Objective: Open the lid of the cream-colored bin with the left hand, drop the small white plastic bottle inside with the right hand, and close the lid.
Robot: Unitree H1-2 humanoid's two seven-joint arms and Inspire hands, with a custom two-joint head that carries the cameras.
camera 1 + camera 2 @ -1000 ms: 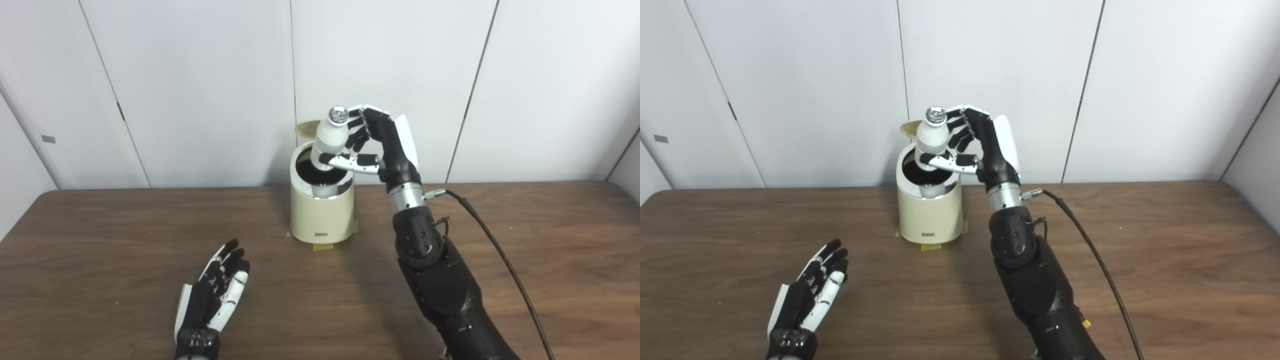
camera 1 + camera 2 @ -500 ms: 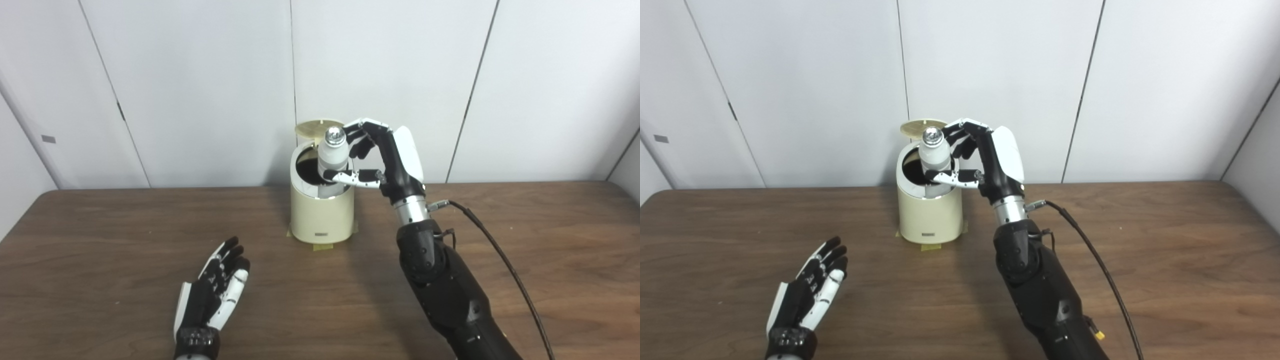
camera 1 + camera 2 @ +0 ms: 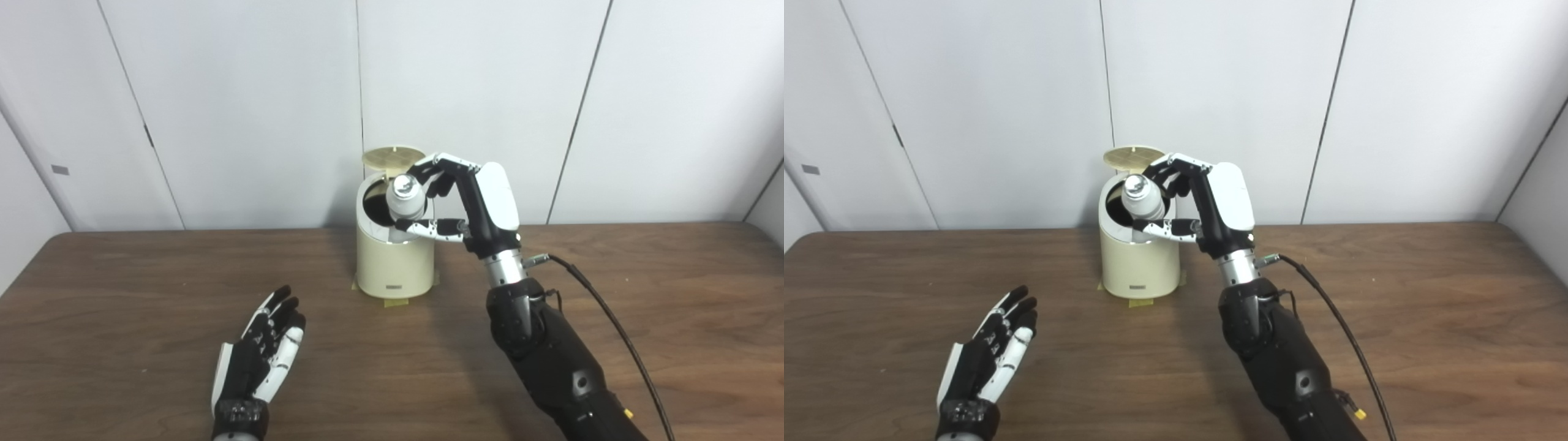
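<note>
While the left hand (image 3: 260, 361) hovers with fingers spread above the surface (image 3: 122, 294), the right hand (image 3: 471, 199) grips the bottle (image 3: 405, 199) inside the open-lidded bin (image 3: 392, 263).

A dark brown wood-grain table (image 3: 122, 294) spans the scene, its far edge meeting the white wall panels. Toward twelve o'clock, near that far edge, a cream-colored bin (image 3: 394, 269) stands upright on the tabletop, with yellowish tape tabs (image 3: 392, 302) showing at its base. A black cable (image 3: 618, 334) trails across the surface toward four o'clock. At seven o'clock the left hand (image 3: 260, 361) sits low over the wood, fingers spread; it does not touch.
</note>
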